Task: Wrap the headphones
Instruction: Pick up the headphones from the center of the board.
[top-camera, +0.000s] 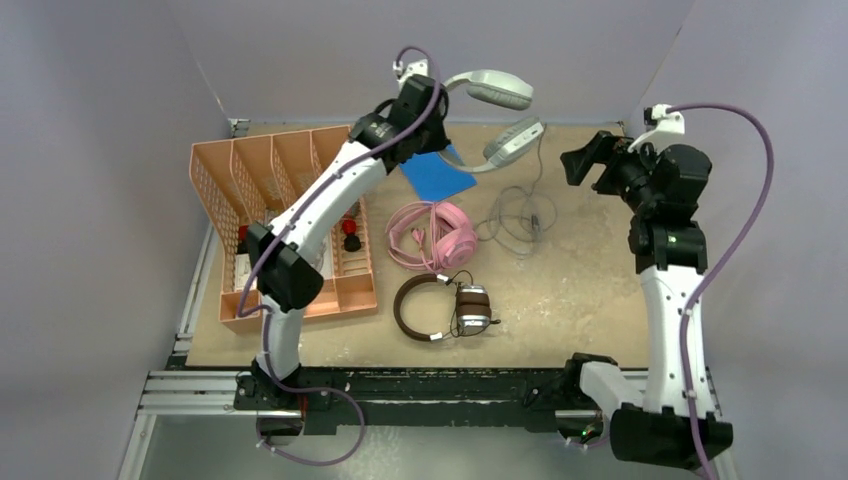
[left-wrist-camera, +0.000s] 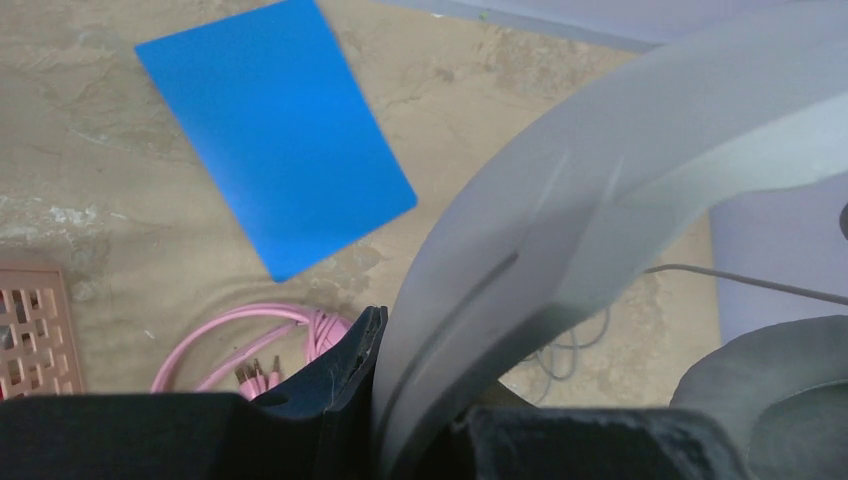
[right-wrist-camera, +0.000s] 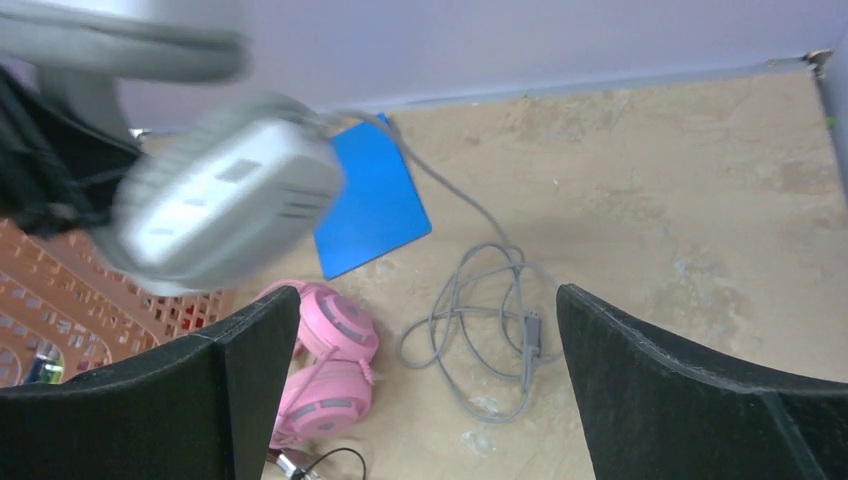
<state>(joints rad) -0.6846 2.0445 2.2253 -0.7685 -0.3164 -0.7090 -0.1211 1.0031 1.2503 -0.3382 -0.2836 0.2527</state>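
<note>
My left gripper (top-camera: 425, 100) is shut on the headband of the light-grey headphones (top-camera: 500, 92), which hang in the air over the back of the table. In the left wrist view the headband (left-wrist-camera: 600, 180) runs between the fingers of the left gripper (left-wrist-camera: 440, 400). The grey cable (top-camera: 515, 215) trails down into a loose heap on the table (right-wrist-camera: 480, 310). The pink headphones (top-camera: 435, 235) lie mid-table with their pink cable (left-wrist-camera: 240, 335) bundled. The brown-and-silver headphones (top-camera: 440, 308) lie nearer the front. My right gripper (top-camera: 580, 160) stands open and holds nothing, above the table's right side (right-wrist-camera: 428, 300).
A blue card (top-camera: 437, 175) lies flat at the back, under the lifted headset. An orange slotted basket (top-camera: 215, 180) with small items fills the table's left side. Purple walls close in the back and both sides.
</note>
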